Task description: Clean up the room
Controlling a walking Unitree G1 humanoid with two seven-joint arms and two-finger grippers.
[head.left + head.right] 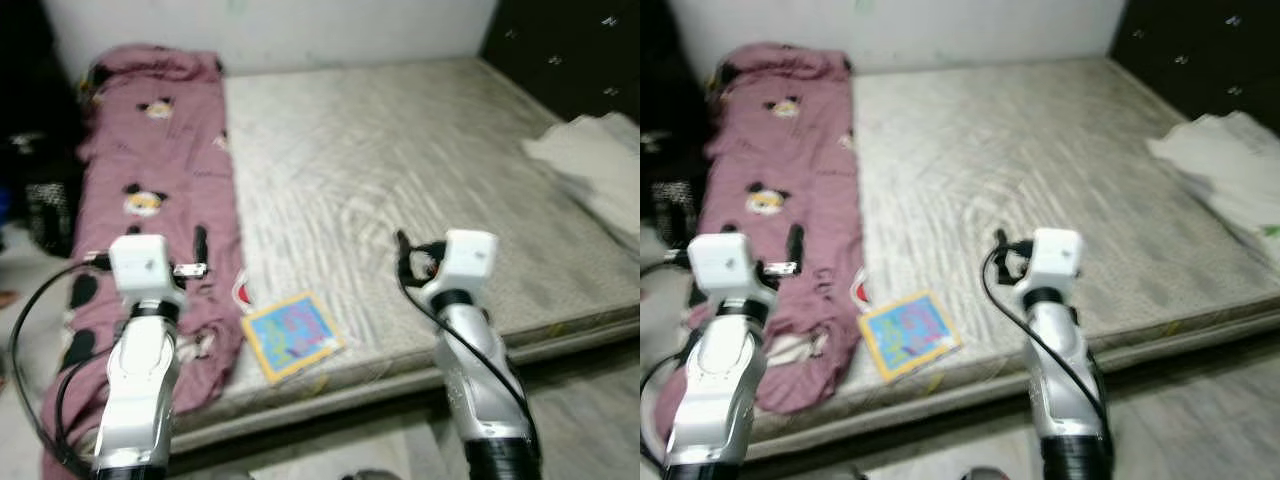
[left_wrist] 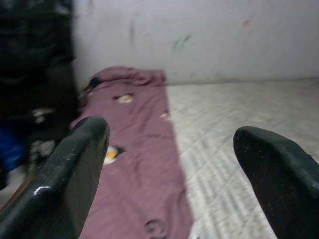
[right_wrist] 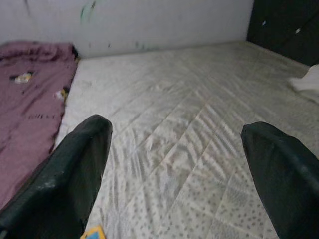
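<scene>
left tool (image 2: 169, 164) wide | right tool (image 3: 174, 164) wide | both over mattress (image 1: 420, 180) (pink blanket (image 1: 150, 200) alongside)

both arms raised forward, left claw (image 2: 169, 164) and right claw (image 3: 174, 164) spread wide.

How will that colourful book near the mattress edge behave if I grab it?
The book looks thin and flat, so probably light and bendy. Lying flush on the mattress, it may slide rather than lift. Both grippers, left and right, are open.

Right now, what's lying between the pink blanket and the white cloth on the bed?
Mostly bare mattress, seen from the head views; a colourful book lies near the blanket, the cloth far right.
</scene>
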